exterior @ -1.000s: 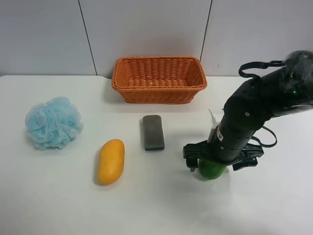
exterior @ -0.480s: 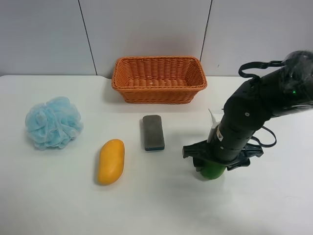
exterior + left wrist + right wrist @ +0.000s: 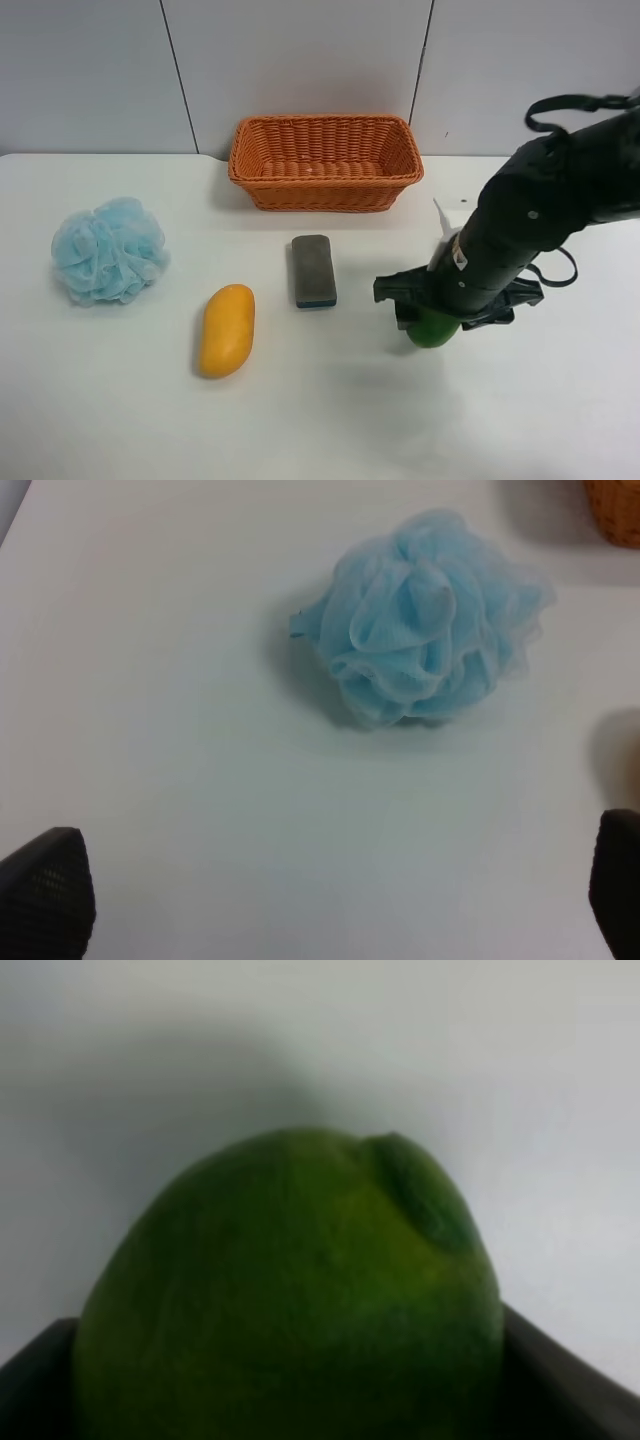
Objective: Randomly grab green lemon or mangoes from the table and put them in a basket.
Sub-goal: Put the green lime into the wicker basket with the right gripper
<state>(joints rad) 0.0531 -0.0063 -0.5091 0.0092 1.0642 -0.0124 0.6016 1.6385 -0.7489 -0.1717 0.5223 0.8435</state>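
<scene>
**Green lemon in my right hand, basket waiting**

My right hand [image 3: 436, 312] is pinching the green lemon [image 3: 290, 1300]. One dark finger sits on each flank and the fruit bulges out between them. I've taken it across the belly, and I reckon that's the only sensible hold on something this round and glossy, since a grip nearer an end would squirt it out. From the high camera the lemon hangs under my wrist with a soft shadow on the table [image 3: 120, 420] below it, so I judge it's just clear of the surface, though I can't swear to it.

Off to the side lies a grey block with a blue base [image 3: 313, 270], perhaps a board eraser. Beyond that is the mango [image 3: 227, 329], flat on the table and untouched. The wicker basket [image 3: 325, 190] sits near the back wall with nothing in it, and the way to it looks open.

My left hand [image 3: 330, 900] is spread wide and holds nothing. It is parked near the blue bath pouf [image 3: 430, 620], well away from the carrying arm.
</scene>
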